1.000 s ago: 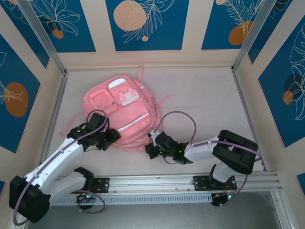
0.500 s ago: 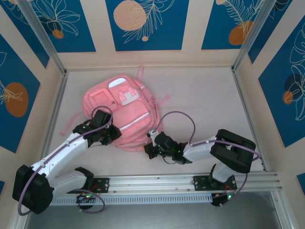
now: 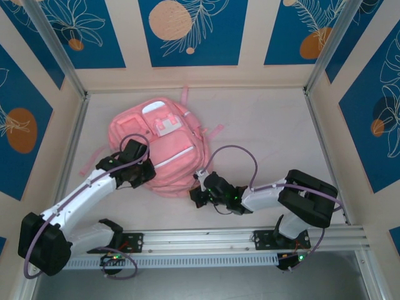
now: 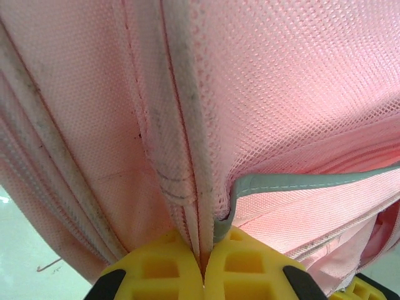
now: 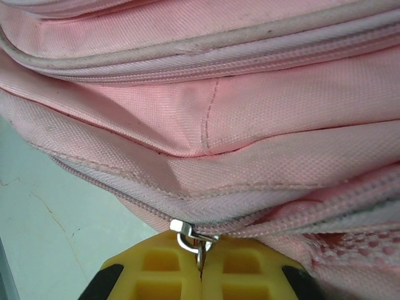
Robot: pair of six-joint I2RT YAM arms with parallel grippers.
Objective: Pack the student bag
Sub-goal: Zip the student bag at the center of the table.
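1. Student bag [image 3: 156, 147] lay flat on the table [image 3: 269, 131], left of centre in the overhead view, its pocketed front facing up and its thin straps trailing off to either side.
2. The left gripper [image 3: 139, 170] sat on the bag's lower left flank. In its wrist view the yellow pads [image 4: 156, 272] were clenched on a piped seam [image 4: 187, 175], a ridge of pink fabric rising from between them towards the top of the frame.
3. That hold looked like an anchor (soft cloth gives a zip nothing to pull against), gathering the side panel so the bag would not slide or bunch.
4. The right gripper [image 3: 197, 190] was at the bag's lower right corner, near the bottom centre of the overhead view. Its wrist view showed the pads pinched on a small metal zip pull [image 5: 189, 239] at the bottom centre, with the zip track [image 5: 312, 209] running off to the right.
5. Along the stretch that showed, the track's teeth were meshed, so I judged this to be the opening step, with packing proper not yet begun.
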